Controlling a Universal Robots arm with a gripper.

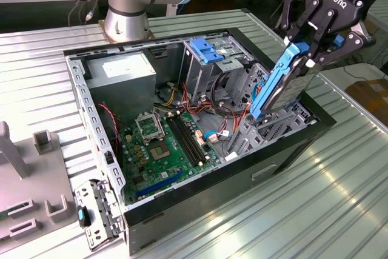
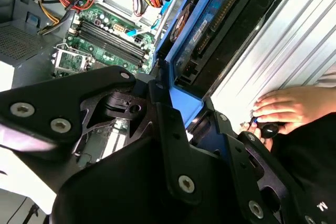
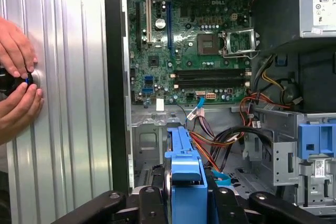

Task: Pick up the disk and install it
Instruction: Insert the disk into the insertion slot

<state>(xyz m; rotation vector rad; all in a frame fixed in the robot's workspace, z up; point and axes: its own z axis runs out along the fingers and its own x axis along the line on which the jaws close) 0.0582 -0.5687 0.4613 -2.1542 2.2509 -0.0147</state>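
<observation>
In the exterior view my black gripper [image 1: 307, 51] is shut on the top end of the disk [image 1: 284, 83], a silver-grey drive in a bright blue carrier rail. The disk hangs steeply tilted, its lower end just above the metal bay [image 1: 267, 130] on the open computer case's [image 1: 182, 207] side toward the exterior view's right. In the second wrist view the gripper's fingers [image 2: 173, 129] clamp the blue rail of the disk [image 2: 207, 35]. The first wrist view has the disk's blue rail end [image 3: 186, 174] between the fingers, over the case interior.
The case lies open on a ribbed metal table [image 1: 339, 192], with a green motherboard [image 1: 167, 144], a power supply [image 1: 121, 74], loose cables [image 1: 227, 107] and a blue bracket on the grey drive cage [image 1: 205, 50]. A person's hands [image 3: 16, 82] rest on the table beside the case.
</observation>
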